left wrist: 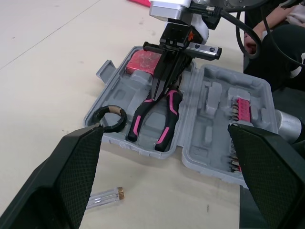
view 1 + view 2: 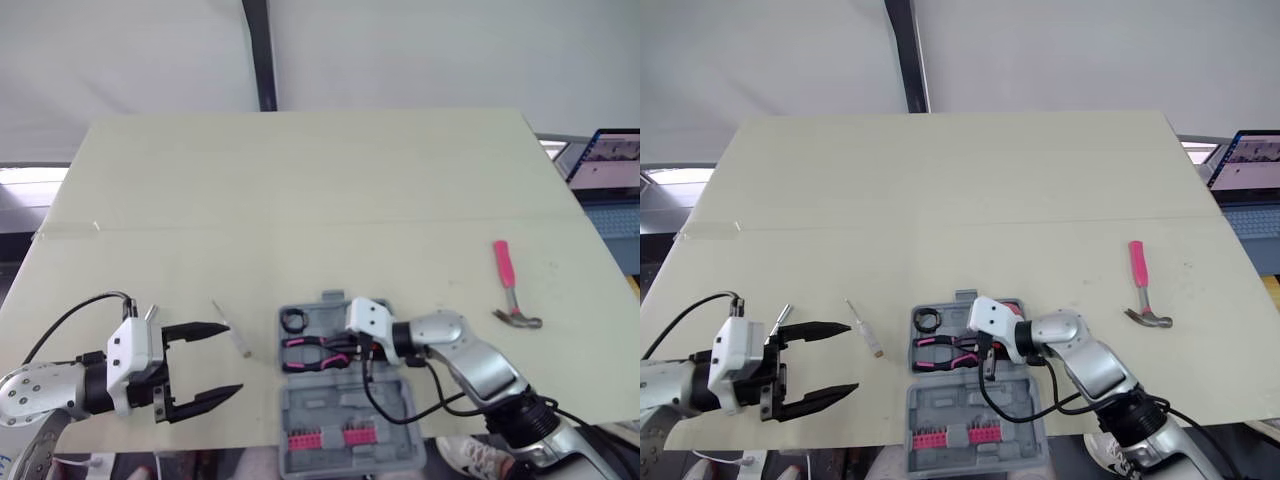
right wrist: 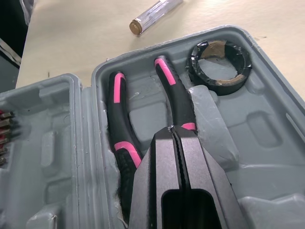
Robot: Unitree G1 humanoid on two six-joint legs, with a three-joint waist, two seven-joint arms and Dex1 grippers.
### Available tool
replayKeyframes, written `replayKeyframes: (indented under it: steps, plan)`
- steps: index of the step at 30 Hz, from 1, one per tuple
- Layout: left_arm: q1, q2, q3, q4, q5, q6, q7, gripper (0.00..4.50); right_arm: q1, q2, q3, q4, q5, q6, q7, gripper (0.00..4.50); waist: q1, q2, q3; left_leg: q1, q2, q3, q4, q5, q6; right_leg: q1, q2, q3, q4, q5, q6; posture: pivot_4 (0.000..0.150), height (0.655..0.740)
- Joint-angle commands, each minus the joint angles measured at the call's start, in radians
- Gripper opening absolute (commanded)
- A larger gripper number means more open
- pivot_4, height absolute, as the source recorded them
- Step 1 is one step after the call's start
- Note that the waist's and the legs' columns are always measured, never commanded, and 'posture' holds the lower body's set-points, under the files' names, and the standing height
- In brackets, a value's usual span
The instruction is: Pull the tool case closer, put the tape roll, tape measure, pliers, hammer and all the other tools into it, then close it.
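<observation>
Tool case (image 2: 340, 405) open at table's (image 2: 300, 180) near edge, w/ tape roll (image 2: 294, 320) + pliers (image 2: 315, 355) in. Right tool (image 3: 175, 130) pinched shut, tips at pliers. Left tool (image 2: 233, 358) wide, empty. Left to do: screwdriver (image 2: 233, 332) left of case, hammer (image 2: 512, 290) well right, then close.

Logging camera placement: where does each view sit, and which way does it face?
Left eye view: head, facing forward-down at table, open tool case, hammer; left gripper open, right gripper over it.
Right eye view: head's other eye, same scene.
Left wrist view: left wrist, between its own fingers, facing tool case, pliers, right gripper.
Right wrist view: right wrist, shut gripper over pliers, tape roll.
Both wrist views share the pliers and tape roll.
</observation>
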Motion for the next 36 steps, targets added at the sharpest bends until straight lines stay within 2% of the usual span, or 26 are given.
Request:
replayKeyframes:
  steps: [1, 8, 9, 11, 13, 17, 18, 23, 27, 31, 32, 33, 35, 36]
  plan:
    - [-0.012, -0.005, 0.001, -0.024, 0.004, 0.0, 0.04, 4.5, 0.016, -0.033, -0.11, -0.128, 0.057, 0.032, -0.018, 0.04, 0.0, 0.0, 0.0, 0.0, 0.0, 0.0, 0.0, 0.0, 0.0, 0.0, 0.0, 0.0, 0.0, 0.0, 0.0, 0.15, 0.74]
    - [0.044, -0.07, -0.032, -0.033, 0.026, -0.034, 0.085, 4.5, 0.197, -0.231, -0.349, -0.313, 0.158, 0.094, 0.023, 0.04, 0.003, 0.0, 0.0, 0.0, 0.0, 0.0, -0.001, 0.0, 0.0, 0.0, 0.0, 0.0, -0.001, 0.0, 0.0, 0.15, 0.74]
    - [0.066, -0.081, -0.031, -0.037, 0.028, -0.032, 0.096, 4.5, 0.255, -0.278, -0.415, -0.35, 0.196, 0.134, 0.042, 0.27, 0.004, 0.0, 0.0, 0.0, 0.0, 0.001, -0.001, 0.0, 0.0, 0.0, -0.001, 0.0, -0.001, 0.0, 0.0, 0.15, 0.74]
    - [0.1, -0.094, -0.03, -0.043, 0.035, -0.039, 0.103, 4.5, 0.338, -0.336, -0.501, -0.402, 0.252, 0.182, 0.061, 0.87, 0.007, 0.0, 0.0, 0.0, 0.0, 0.002, -0.001, 0.0, 0.0, 0.0, -0.001, 0.0, -0.001, 0.0, 0.0, 0.15, 0.74]
    - [0.136, -0.111, -0.025, -0.046, 0.049, -0.063, 0.11, 4.5, 0.425, -0.374, -0.575, -0.44, 0.283, 0.184, 0.078, 1.77, 0.009, 0.0, 0.0, 0.0, 0.0, 0.003, -0.001, 0.0, 0.0, 0.0, -0.001, 0.0, -0.001, 0.0, 0.0, 0.15, 0.74]
    - [0.222, -0.155, 0.0, -0.051, 0.051, -0.118, 0.108, 4.5, 0.597, -0.418, -0.696, -0.451, 0.276, 0.142, 0.106, 3.74, 0.015, -0.001, -0.001, 0.001, 0.0, 0.005, -0.001, -0.001, 0.001, 0.0, -0.001, 0.001, -0.002, 0.0, 0.0, 0.15, 0.74]
    - [0.242, -0.165, 0.005, -0.056, 0.056, -0.126, 0.118, 4.5, 0.635, -0.42, -0.709, -0.433, 0.263, 0.112, 0.114, 4.39, 0.017, -0.001, -0.001, 0.001, 0.0, 0.006, -0.001, -0.001, 0.001, 0.0, -0.001, 0.001, -0.002, 0.0, 0.0, 0.15, 0.74]
    - [0.306, -0.195, 0.032, -0.093, 0.069, -0.144, 0.156, 4.5, 0.728, -0.415, -0.732, -0.384, 0.237, 0.032, 0.123, 4.46, 0.029, -0.003, -0.002, 0.002, 0.0, 0.008, 0.0, -0.001, 0.001, 0.001, -0.001, 0.002, -0.003, 0.0, 0.0, 0.15, 0.74]
    - [0.33, -0.168, 0.029, -0.125, 0.095, -0.131, 0.163, 4.5, 0.738, -0.425, -0.717, -0.371, 0.23, 0.023, 0.117, 4.46, 0.032, -0.003, -0.002, 0.002, 0.0, 0.008, 0.0, -0.001, 0.002, 0.001, -0.001, 0.002, -0.004, 0.0, 0.0, 0.15, 0.74]
    - [0.323, -0.085, -0.017, -0.177, 0.263, -0.037, 0.246, 4.5, 0.723, -0.449, -0.694, -0.359, 0.226, 0.062, 0.104, 4.46, 0.032, -0.003, -0.003, 0.002, 0.0, 0.008, 0.0, -0.001, 0.002, 0.002, -0.001, 0.002, -0.004, 0.0, 0.0, 0.15, 0.74]
    - [0.309, -0.075, -0.033, -0.185, 0.251, 0.008, 0.259, 4.5, 0.718, -0.453, -0.688, -0.357, 0.222, 0.064, 0.102, 4.23, 0.032, -0.003, -0.003, 0.003, 0.0, 0.008, 0.0, -0.001, 0.002, 0.002, -0.001, 0.002, -0.004, 0.0, 0.0, 0.15, 0.74]
    - [0.293, -0.06, -0.051, -0.191, 0.226, 0.046, 0.254, 4.24, 0.709, -0.452, -0.681, -0.356, 0.22, 0.061, 0.099, 3.91, 0.032, -0.003, -0.003, 0.003, 0.0, 0.008, 0.0, -0.001, 0.002, 0.002, -0.001, 0.002, -0.004, 0.0, 0.0, 0.15, 0.74]
    - [0.257, -0.042, -0.072, -0.201, 0.187, 0.104, 0.254, 3.65, 0.686, -0.448, -0.657, -0.354, 0.214, 0.059, 0.092, 3.13, 0.03, -0.002, -0.003, 0.003, 0.0, 0.008, 0.0, -0.001, 0.002, 0.002, -0.001, 0.003, -0.004, 0.0, 0.0, 0.15, 0.74]
    - [0.234, -0.03, -0.084, -0.203, 0.184, 0.13, 0.256, 3.1, 0.67, -0.443, -0.639, -0.35, 0.206, 0.058, 0.084, 2.55, 0.03, -0.003, -0.003, 0.003, 0.0, 0.008, 0.0, -0.001, 0.002, 0.002, -0.001, 0.003, -0.004, 0.0, 0.0, 0.15, 0.74]
